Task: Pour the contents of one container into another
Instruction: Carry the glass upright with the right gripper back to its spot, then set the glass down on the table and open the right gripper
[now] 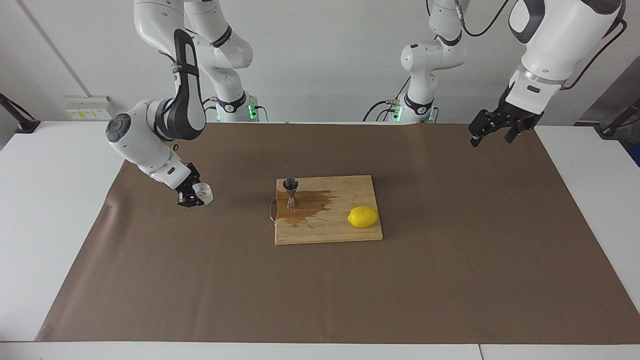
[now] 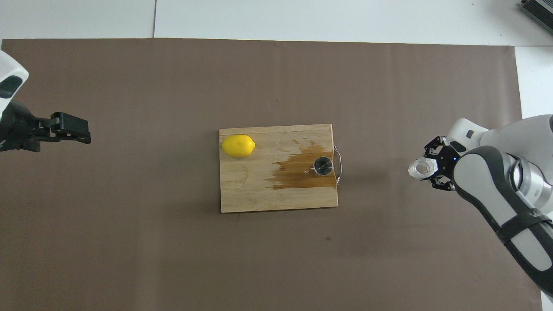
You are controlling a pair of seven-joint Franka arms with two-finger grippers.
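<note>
Facing view shows the pour looks done: the steel jigger [image 1: 290, 193] stands on the wet cutting board [image 1: 350, 235], the right gripper [image 1: 194, 195] clasps the glass tumbler [image 1: 202, 191] low over the paper, the left gripper [image 1: 492, 131] waits, fingers spread.

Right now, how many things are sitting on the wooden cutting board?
2: a shiny steel hourglass-shaped jigger at the board's right-arm end, standing in a brown spill, and a yellow lemon toward its left-arm end. Nothing appears hidden.
</note>
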